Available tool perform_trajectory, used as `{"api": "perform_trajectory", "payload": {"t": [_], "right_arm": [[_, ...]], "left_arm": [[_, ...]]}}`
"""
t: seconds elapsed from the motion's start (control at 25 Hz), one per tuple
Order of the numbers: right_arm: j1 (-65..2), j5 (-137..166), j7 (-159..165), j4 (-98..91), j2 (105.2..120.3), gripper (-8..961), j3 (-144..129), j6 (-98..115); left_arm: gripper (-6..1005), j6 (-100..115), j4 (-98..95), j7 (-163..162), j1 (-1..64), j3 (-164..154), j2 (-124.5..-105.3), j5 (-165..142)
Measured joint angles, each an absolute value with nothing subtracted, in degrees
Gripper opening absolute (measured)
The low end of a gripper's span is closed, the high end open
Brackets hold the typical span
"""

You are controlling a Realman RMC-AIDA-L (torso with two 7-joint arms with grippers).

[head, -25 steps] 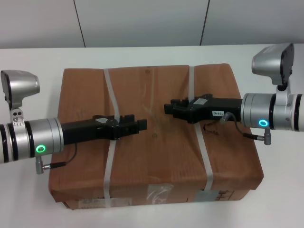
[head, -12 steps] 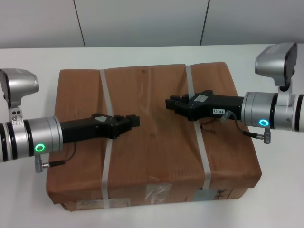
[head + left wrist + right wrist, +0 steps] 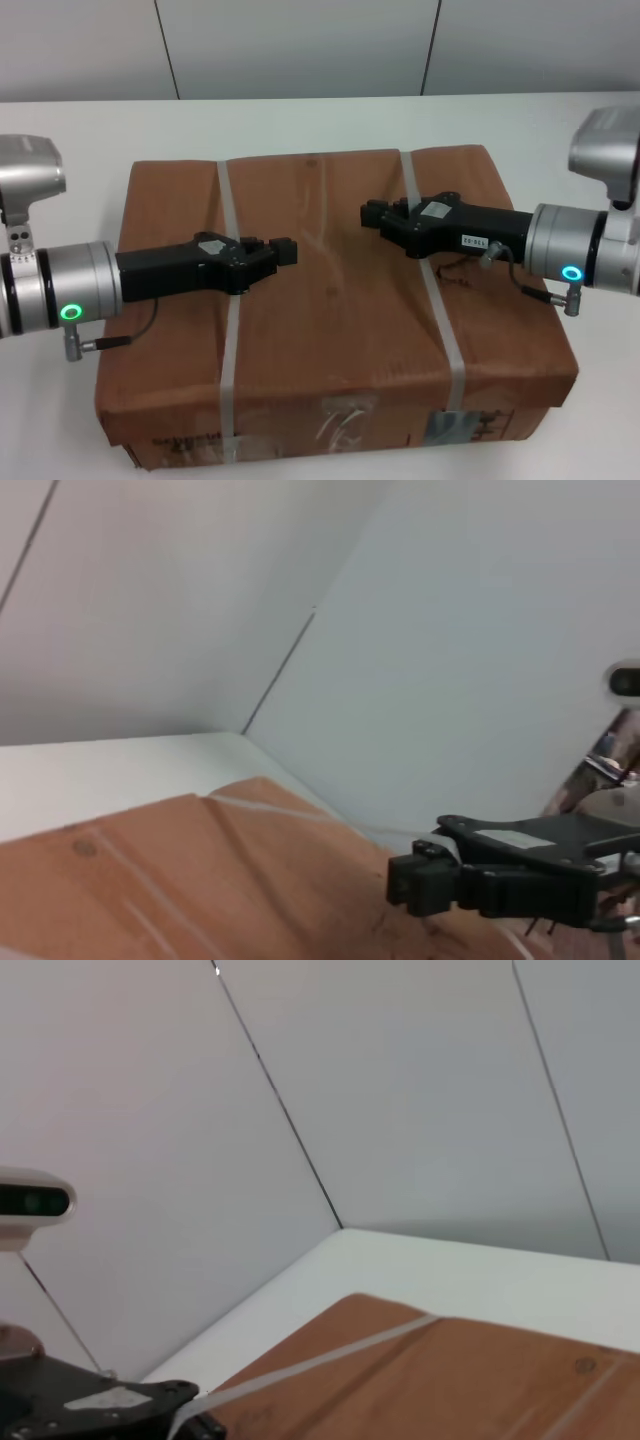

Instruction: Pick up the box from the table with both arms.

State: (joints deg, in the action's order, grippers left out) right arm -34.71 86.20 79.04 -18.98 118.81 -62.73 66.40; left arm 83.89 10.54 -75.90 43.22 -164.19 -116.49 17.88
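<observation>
You had both hands over the top of the box (image 3: 330,300), which lay on the white desk (image 3: 300,125) with its labelled, taped side toward the robot. The left hand (image 3: 285,252) came in from the left side and pointed toward the middle of the box; the left strap (image 3: 228,330) passed between its fingers, just behind its fingertips. The right hand (image 3: 375,214) came in from the right side and pointed back at the left one, with the right strap (image 3: 437,310) running between its fingers. The two hands were near each other, with a bare part of cardboard between their tips. Each hand had a strap of the box between its fingers. The fingers of each hand were nearly closed, and I cannot tell from these views if the hands were touching the cardboard or only hovering above it. In the left wrist view the right hand (image 3: 405,885) showed above the brown top, and in the right wrist view the left hand (image 3: 205,1428) showed only partly at the frame edge.
</observation>
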Motion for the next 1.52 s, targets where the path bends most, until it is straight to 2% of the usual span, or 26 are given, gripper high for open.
{"api": "perform_trajectory", "payload": {"t": [0.44, 1.52], "right_arm": [[-33.29, 82.31, 76.59, -19.66, 118.71, 37, -62.25, 71.87], [-31.81, 79.36, 76.62, -21.62, 118.48, 11, -62.76, 76.63]], "left_arm": [[78, 93.16, 16.01, -75.98, 43.85, -164.17, -116.50, 18.09], [71, 99.74, 20.75, -76.30, 43.93, -164.18, -116.72, 20.38]]}}
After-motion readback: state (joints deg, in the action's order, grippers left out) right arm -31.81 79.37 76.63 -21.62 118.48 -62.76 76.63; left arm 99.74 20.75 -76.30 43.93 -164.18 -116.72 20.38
